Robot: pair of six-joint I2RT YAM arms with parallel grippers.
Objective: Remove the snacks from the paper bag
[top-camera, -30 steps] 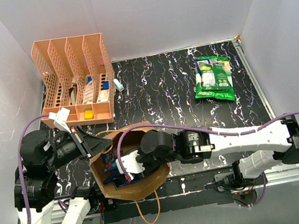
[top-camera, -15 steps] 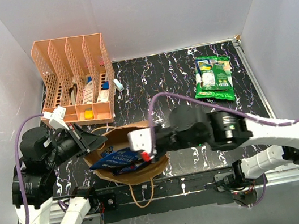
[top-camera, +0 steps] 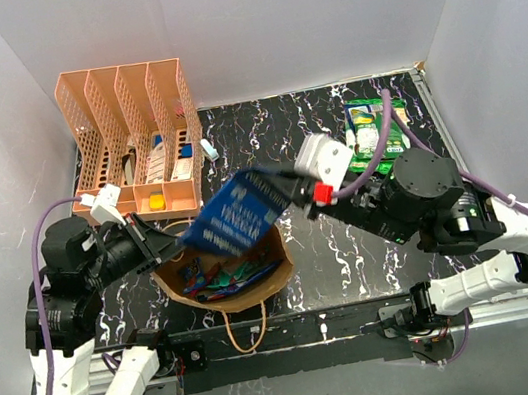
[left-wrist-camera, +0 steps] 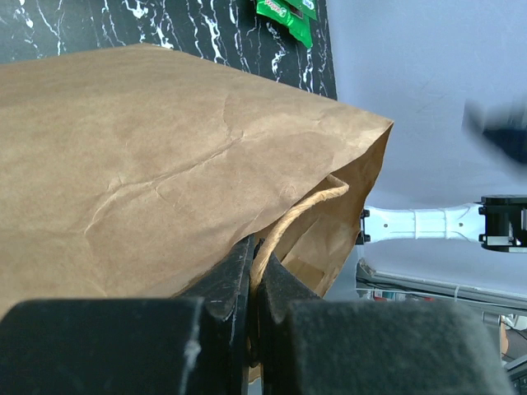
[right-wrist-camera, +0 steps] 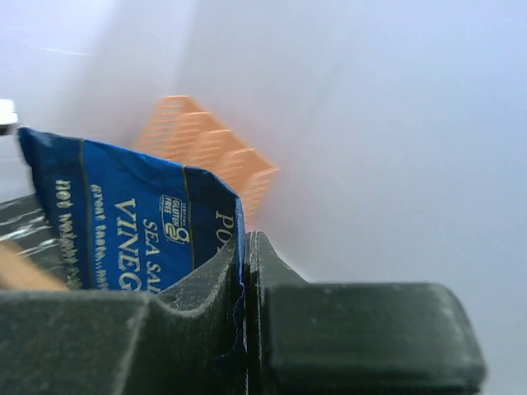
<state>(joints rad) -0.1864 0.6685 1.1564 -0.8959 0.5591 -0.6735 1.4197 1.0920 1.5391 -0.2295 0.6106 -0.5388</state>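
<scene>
One dark blue packet (top-camera: 237,217), shiny, with pale "SEA SALT" and "VINEGAR" lettering, hung from the right gripper (top-camera: 291,188). Its jaws were pinched tight on the packet's edge. The packet was in the air, out to that gripper's left and above the mouth of the paper bag (top-camera: 278,268). The left gripper (top-camera: 163,247) was clamped on the bag's twisted paper handle. Several smaller packets (top-camera: 222,278), teal, red and blue, lay inside, below the lifted one. Beyond the right gripper a large green bag (top-camera: 376,138) lay flat on the black, white-veined table (top-camera: 276,145). An orange file organizer (top-camera: 133,143) stood beyond the left gripper, before plain white walls (top-camera: 264,15).
</scene>
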